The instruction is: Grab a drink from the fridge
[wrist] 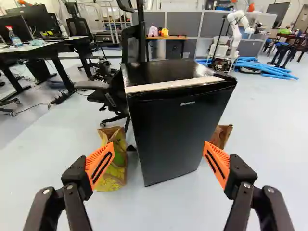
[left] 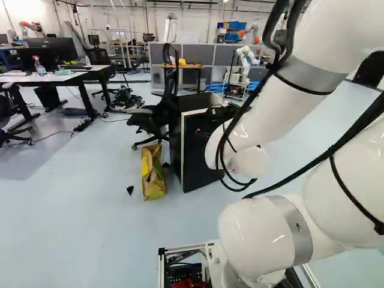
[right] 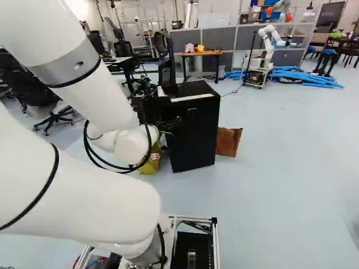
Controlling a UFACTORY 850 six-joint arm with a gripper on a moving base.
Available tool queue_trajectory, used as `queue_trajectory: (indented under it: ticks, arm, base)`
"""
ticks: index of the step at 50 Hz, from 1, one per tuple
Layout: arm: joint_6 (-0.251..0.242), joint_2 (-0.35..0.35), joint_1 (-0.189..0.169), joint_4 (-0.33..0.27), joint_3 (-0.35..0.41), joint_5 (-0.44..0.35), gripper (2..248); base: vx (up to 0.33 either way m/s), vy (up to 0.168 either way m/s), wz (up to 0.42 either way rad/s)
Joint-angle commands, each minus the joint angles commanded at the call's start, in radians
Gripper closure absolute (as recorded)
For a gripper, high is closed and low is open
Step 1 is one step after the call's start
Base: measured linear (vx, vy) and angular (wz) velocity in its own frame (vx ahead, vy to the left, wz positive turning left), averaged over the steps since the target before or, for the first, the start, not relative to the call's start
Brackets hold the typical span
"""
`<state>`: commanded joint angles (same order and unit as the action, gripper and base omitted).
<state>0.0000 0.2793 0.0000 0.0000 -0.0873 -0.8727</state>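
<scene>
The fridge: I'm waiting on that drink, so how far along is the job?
Early on. What looks done is the lining up: the fridge stands straight ahead of the tool, which is open. In hand, the job seems to be at the approach, with nothing gripped. Left: the door looks shut, so opening it, reaching in and taking out a drink all appear still to do.

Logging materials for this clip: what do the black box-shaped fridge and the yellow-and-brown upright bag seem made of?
The black box-shaped fridge: likely coated metal, perhaps plastic; its top is glossy, mirroring light. The yellow-and-brown upright bag: probably matte printed paper, by its creases and brown rim.
</scene>
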Motion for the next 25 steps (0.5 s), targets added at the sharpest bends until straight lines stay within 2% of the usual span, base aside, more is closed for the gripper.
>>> queue_trajectory:
  ticks: [25]
  arm:
    - [0.0,0.0,0.0,0.0,0.0,0.0,3]
  base:
    - [0.064,-0.012,0.231]
